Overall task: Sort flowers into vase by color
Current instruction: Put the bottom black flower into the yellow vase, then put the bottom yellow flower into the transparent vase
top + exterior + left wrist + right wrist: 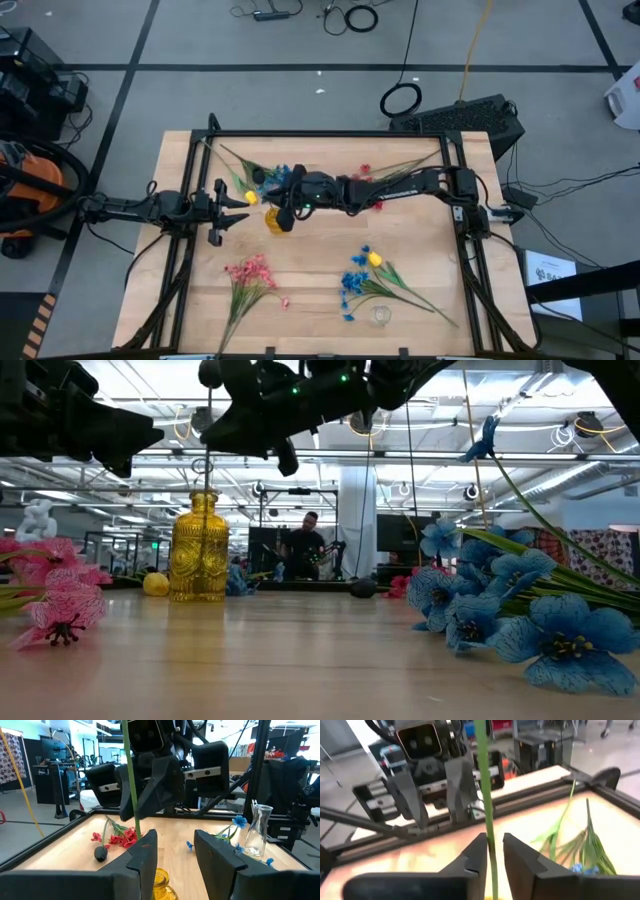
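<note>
Blue flowers (pixel 520 610) lie nearest; mid-surface, the right tool (pixel 492 851) releases a green stem (pixel 485 790) upright in the yellow vase (pixel 199 550); the left tool (pixel 175 851) gapes empty beside it.

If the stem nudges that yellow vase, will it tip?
Possibly. The yellow vase is tall and narrow-necked, so probably top-heavy. The thin green stem being released by the right end effector looks flexible and would likely bend first.

green stem (pixel 487 820) cut off at both frame edges, yellow vase (pixel 162 882) half behind left tool's fingers (pixel 145 862)
</note>
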